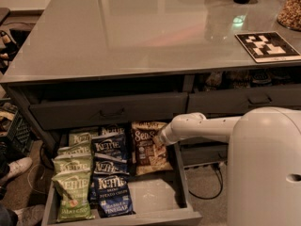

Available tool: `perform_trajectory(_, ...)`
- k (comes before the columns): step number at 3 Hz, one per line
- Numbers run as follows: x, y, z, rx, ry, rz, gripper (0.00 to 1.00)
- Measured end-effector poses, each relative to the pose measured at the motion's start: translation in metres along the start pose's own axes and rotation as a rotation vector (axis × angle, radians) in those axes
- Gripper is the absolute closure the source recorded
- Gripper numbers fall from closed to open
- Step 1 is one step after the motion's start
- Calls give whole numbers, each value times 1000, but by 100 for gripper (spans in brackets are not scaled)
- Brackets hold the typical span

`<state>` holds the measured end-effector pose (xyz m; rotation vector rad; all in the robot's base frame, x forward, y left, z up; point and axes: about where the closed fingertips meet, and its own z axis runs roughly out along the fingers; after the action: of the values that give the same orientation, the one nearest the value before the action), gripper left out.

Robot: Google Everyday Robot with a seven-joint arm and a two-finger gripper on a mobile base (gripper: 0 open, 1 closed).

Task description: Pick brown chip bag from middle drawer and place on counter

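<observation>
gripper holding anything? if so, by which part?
Cannot tell. The gripper sits at the right edge of the brown chip bag, about mid-height, in the middle drawer; whether it has a hold there does not show.

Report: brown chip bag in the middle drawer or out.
In: the brown chip bag lies inside the middle drawer; the end effector is at the bag's right edge.

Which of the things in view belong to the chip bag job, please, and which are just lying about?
Job: brown chip bag, in the open middle drawer; counter; gripper, at the bag's right edge.
Lying about: blue Kettle bags; green Kettle bags; patterned board on the counter.
</observation>
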<state>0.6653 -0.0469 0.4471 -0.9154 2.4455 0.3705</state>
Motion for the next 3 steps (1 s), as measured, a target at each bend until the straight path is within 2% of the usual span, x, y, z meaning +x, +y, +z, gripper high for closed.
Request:
perform_trajectory(1, 6, 12, -25, 10, -34, 8, 100)
perform_trajectory(3, 35, 42, -101, 61, -121, 44, 100)
